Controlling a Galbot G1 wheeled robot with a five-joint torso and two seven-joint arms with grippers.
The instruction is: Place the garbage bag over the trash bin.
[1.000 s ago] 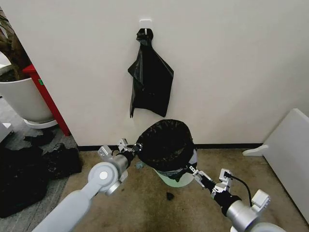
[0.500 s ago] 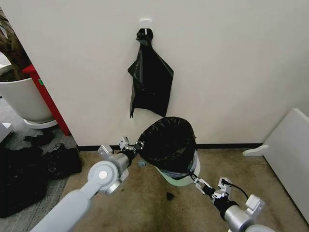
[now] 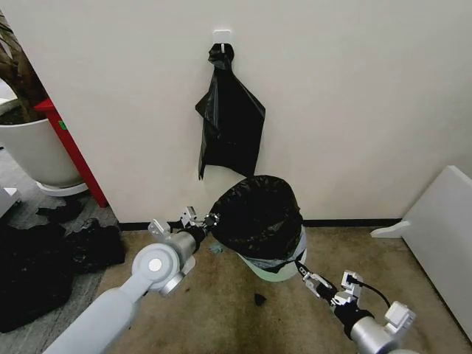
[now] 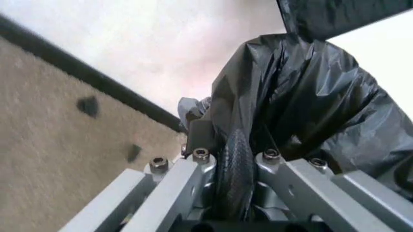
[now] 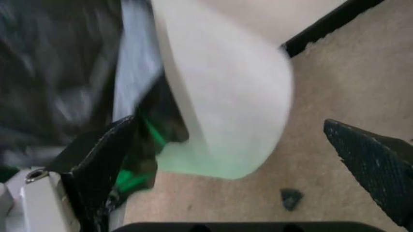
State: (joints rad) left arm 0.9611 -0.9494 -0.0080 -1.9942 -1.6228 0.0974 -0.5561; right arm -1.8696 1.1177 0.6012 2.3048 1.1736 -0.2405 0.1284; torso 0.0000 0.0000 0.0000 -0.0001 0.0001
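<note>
Trash bin (image 3: pixel 284 267) sits on carpet right against the wall, w/ garbage bag (image 3: pixel 258 217) draped over its top & bulging up, white-green base showing below the plastic. Left gripper (image 3: pixel 209 220) at the bin's left edge, fingers (image 4: pixel 193 169) pinched narrow on a fold of bag film; right gripper (image 3: pixel 304 272) at the bin's lower right, just off its base, fingers (image 5: pixel 371 164) spread wide, holding nothing. 1 more black sack (image 3: pixel 230 122) hangs on a hook above the bin; white planter (image 3: pixel 33 147) & black bundles (image 3: pixel 44 258) well off to the bin's left.
</note>
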